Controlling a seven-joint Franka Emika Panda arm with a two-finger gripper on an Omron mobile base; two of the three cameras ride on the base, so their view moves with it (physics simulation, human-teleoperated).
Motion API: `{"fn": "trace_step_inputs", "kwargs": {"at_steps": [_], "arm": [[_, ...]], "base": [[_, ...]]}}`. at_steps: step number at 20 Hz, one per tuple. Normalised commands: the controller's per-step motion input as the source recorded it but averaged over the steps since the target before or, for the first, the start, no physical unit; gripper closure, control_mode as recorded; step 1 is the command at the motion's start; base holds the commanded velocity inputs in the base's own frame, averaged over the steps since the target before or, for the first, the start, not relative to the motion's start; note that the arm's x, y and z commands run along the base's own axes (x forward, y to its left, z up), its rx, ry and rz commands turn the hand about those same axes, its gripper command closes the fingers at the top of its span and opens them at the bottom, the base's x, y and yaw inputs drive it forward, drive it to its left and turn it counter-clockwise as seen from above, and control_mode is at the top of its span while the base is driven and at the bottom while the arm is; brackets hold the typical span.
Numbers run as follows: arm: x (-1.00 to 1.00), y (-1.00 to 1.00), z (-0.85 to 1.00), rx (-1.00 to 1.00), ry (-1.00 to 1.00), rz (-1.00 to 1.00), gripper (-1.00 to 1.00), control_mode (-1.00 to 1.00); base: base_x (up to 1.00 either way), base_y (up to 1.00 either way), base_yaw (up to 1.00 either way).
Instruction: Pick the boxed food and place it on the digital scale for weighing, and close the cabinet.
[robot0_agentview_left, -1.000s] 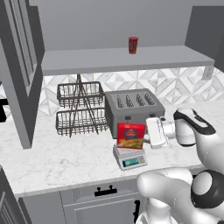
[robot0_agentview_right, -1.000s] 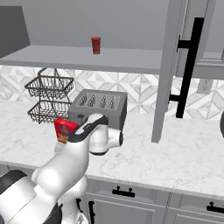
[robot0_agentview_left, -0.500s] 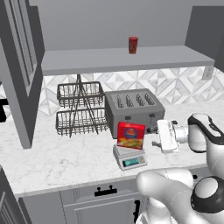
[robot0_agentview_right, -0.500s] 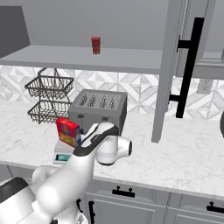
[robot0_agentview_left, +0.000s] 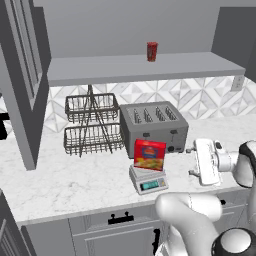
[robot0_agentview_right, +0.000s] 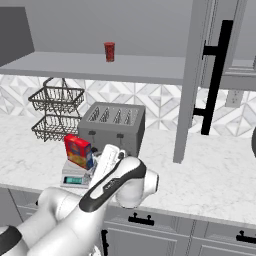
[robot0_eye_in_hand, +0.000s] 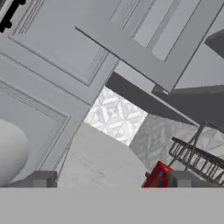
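In the hand view the boxed food (robot0_eye_in_hand: 156, 176) shows as a red sliver beside the right fingertip (robot0_eye_in_hand: 183, 179), its lower part cut off; the digital scale (robot0_agentview_left: 148, 179) display digits are too small to read.

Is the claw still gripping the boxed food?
No: the boxed food stands alone on the digital scale, and the claw is open beside it.

I have drawn my gripper (robot0_agentview_left: 191, 161) away to the right of the boxed food (robot0_agentview_left: 149, 155), which I was right beside a second ago. My jaws have spread a touch wider, and nothing is between them.
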Motion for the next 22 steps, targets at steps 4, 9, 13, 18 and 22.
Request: {"fn": "trace_step_inputs", "kwargs": {"at_steps": [4,9,13,18,22], "arm": [[-0.84,0.00,0.56,-0.01,-0.54,-0.04,-1.00,-1.00],[-0.56,0.03,0.40,-0.12,-0.59,-0.25,-1.00,-1.00],[-0.58,-0.13,0.44,-0.02,-0.49,-0.31,-1.00,-1.00],[-0.63,-0.26,0.49,0.00,-0.44,-0.39,-1.00,-1.00],[-0.61,-0.23,0.58,-0.01,-0.43,-0.40,-1.00,-1.00]], "base": [[0.00,0.00,0.00],[0.00,0.00,0.00],[0.00,0.00,0.00],[0.00,0.00,0.00],[0.00,0.00,0.00]]}}
